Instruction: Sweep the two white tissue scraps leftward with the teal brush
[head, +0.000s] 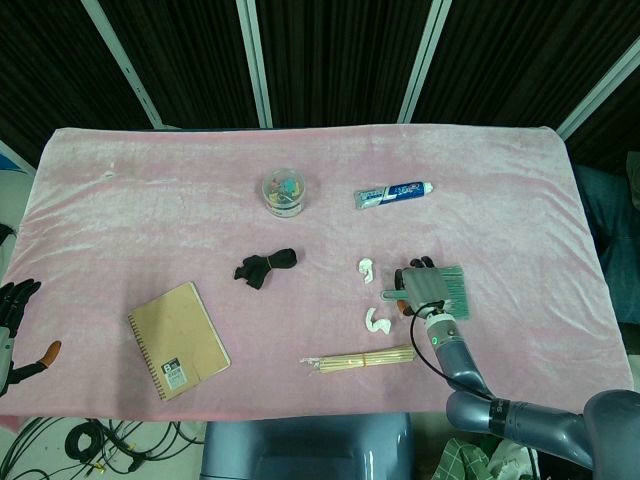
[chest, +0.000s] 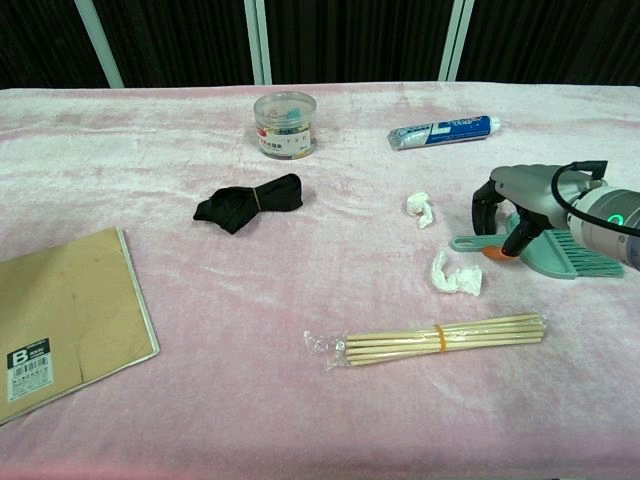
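Right hand: we find the right hand (head: 424, 285) lying over the teal brush (chest: 560, 252) at about 4 o'clock from the table's centre. In the chest view its fingers (chest: 520, 235) curl down onto the brush body. We cannot tell whether they have closed around it or merely rest on it.
Teal brush: flat on the pink cloth (head: 150, 190), handle toward 9 o'clock, bristles toward 3 o'clock.
Upper tissue scrap: the upper tissue scrap (head: 366, 270) lies near the brush handle, at 10 o'clock from it, apart from the hand.
Lower tissue scrap: the lower tissue scrap (head: 376, 321) lies at 7 o'clock from the handle, close to it, not touching.
Left hand: we note the left hand (head: 12, 325) at the table's 9 o'clock edge, fingers spread, nothing in it.
Skewers: a banded bundle of wooden skewers (chest: 440, 338) lies at 6 o'clock from the lower scrap.
Toothpaste: a toothpaste tube (head: 394, 193) sits at 12 o'clock from the brush, well apart.
Jar: a clear round jar (head: 284, 191) stands at 12 o'clock from centre.
Black band: a black hair band (head: 265, 267) lies near centre.
Notebook: a brown notebook (head: 178, 340) lies at 8 o'clock.
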